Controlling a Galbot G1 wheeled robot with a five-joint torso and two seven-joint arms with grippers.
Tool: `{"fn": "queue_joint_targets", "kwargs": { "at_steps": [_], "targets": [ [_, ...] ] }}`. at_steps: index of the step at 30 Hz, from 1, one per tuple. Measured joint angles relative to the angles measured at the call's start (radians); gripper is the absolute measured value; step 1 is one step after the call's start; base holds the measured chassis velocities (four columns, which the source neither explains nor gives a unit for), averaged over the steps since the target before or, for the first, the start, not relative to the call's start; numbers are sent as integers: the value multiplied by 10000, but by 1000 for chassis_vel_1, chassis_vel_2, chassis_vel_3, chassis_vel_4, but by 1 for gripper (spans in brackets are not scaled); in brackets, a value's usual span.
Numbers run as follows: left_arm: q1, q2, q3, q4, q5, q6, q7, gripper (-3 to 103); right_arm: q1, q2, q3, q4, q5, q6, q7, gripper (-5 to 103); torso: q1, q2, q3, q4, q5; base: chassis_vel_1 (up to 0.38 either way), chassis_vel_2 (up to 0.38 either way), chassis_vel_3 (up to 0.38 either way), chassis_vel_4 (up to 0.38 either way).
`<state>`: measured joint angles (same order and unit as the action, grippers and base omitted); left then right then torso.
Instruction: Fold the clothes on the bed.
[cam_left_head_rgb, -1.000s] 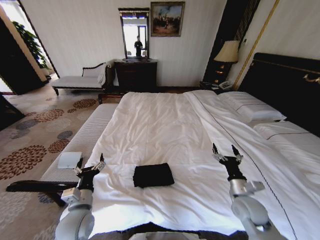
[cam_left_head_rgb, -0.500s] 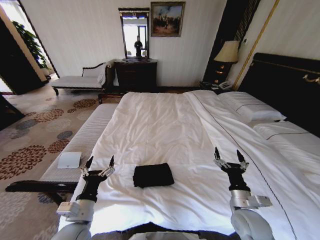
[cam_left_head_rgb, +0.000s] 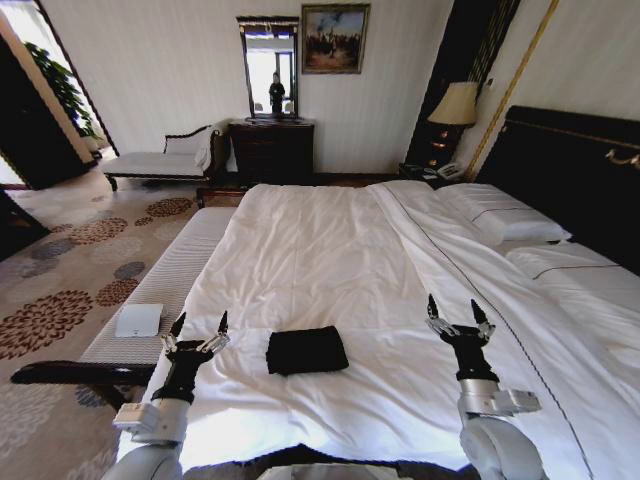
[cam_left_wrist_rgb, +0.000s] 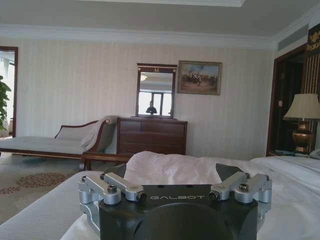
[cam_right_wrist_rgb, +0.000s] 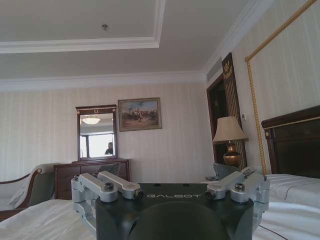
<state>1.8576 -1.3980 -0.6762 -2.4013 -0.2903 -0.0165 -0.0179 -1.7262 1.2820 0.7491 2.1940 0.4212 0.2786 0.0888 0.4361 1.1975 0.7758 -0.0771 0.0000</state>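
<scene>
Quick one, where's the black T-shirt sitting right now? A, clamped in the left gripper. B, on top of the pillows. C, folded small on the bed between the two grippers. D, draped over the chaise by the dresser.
C: the head view shows the black T-shirt lying as a compact folded rectangle on the bed, with the left gripper and right gripper open on either side, neither touching it.

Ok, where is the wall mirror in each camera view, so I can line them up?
Head view: the mirror hangs on the far wall, top centre, above the dark dresser.
Left wrist view: the mirror is on the far wall, above the dresser.
Right wrist view: the mirror is on the far wall, above the dresser.
Shared landmark: the framed painting beside it.
</scene>
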Motion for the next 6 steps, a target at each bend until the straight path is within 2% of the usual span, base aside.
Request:
{"fn": "queue_joint_targets", "kwargs": {
  "at_steps": [6],
  "targets": [
    [-4, 1, -5, 9, -7, 7, -12, 100, 8, -6, -9, -11, 12, 0, -4, 100, 0, 0, 0, 0, 0, 0, 0, 0, 0]
  ]
}}
